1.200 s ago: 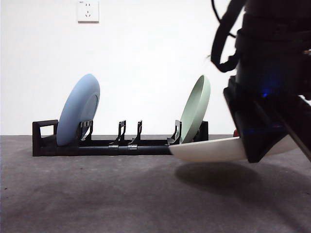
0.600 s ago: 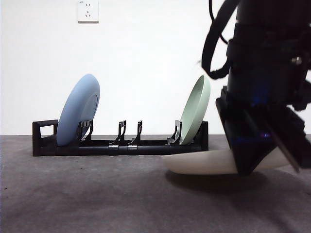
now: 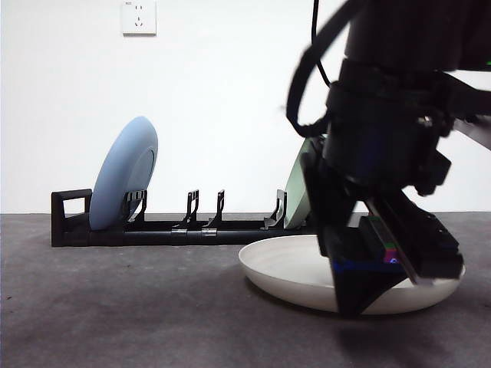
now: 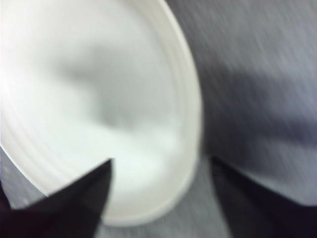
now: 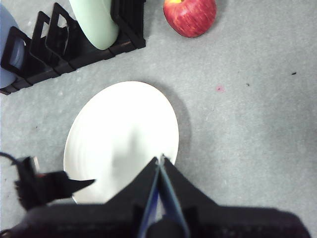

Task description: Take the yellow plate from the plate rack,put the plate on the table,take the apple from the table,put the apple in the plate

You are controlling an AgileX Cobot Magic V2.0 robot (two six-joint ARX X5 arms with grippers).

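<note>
Between the left gripper's (image 4: 158, 198) parted jaws, the yellow plate's (image 4: 99, 99) rim, flat on the table (image 4: 257, 74).

The cream yellow plate (image 5: 121, 136) lies flat on the grey table (image 5: 247, 124), its rim between the left gripper's (image 4: 158, 171) spread jaws. The red apple (image 5: 190, 16) sits well beyond, near the black plate rack (image 5: 74, 44).

Yellow plate (image 5: 121, 131): plain cream-white. Plate rack (image 3: 184, 228): black. Racked plates: one light blue (image 3: 123, 184), one pale green (image 5: 94, 20). Apple (image 5: 189, 16): red, streaked, yellowish at the top. Table (image 5: 247, 124): dark grey, faintly mottled. Wall (image 3: 230, 92): white.
</note>
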